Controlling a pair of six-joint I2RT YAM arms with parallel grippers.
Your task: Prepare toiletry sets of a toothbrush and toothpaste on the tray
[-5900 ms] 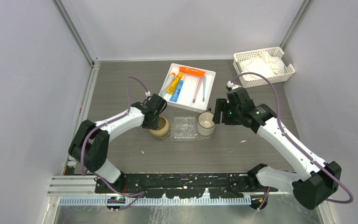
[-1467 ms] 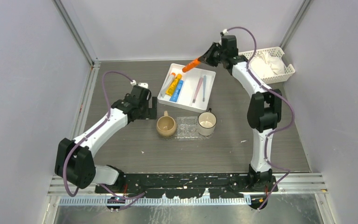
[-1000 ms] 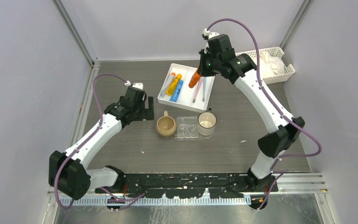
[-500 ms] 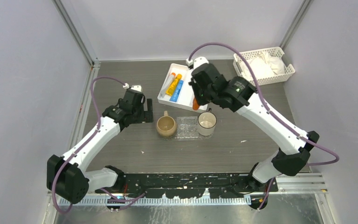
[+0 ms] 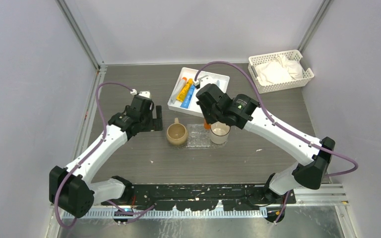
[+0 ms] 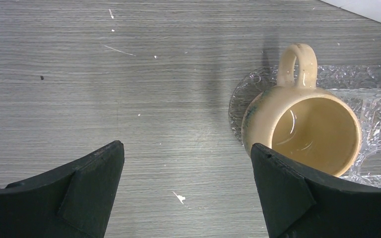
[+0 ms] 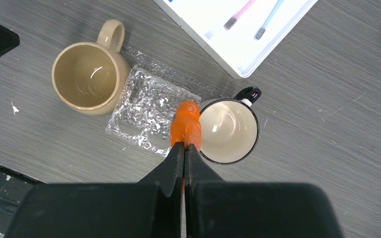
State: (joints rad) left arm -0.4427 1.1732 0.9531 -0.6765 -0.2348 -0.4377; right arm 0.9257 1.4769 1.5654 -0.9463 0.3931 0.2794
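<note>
My right gripper (image 7: 184, 148) is shut on the orange toothpaste (image 7: 186, 124), which hangs tip down over the right edge of the clear textured tray (image 7: 144, 106), beside the white mug (image 7: 228, 131). In the top view the orange toothpaste (image 5: 207, 126) peeks out below the right gripper (image 5: 207, 121), above the tray (image 5: 197, 136). A pink toothbrush (image 7: 238, 15) and a blue toothbrush (image 7: 270, 20) lie in the white compartment tray (image 7: 218, 49). Yellow toothpaste (image 5: 185, 89) and blue toothpaste (image 5: 190, 94) lie there too. My left gripper (image 6: 186, 148) is open and empty, left of the beige mug (image 6: 307, 129).
The beige mug (image 5: 176, 134) stands on the clear tray's left edge and the white mug (image 5: 220, 131) on its right. The white compartment tray (image 5: 222, 80) lies behind them. A white slotted basket (image 5: 280, 69) with cloths sits at the back right.
My right arm has carried the orange toothpaste from above the white compartment tray toward the near side, to over the clear tray beside the white mug. The left arm has risen and its gripper has opened.
</note>
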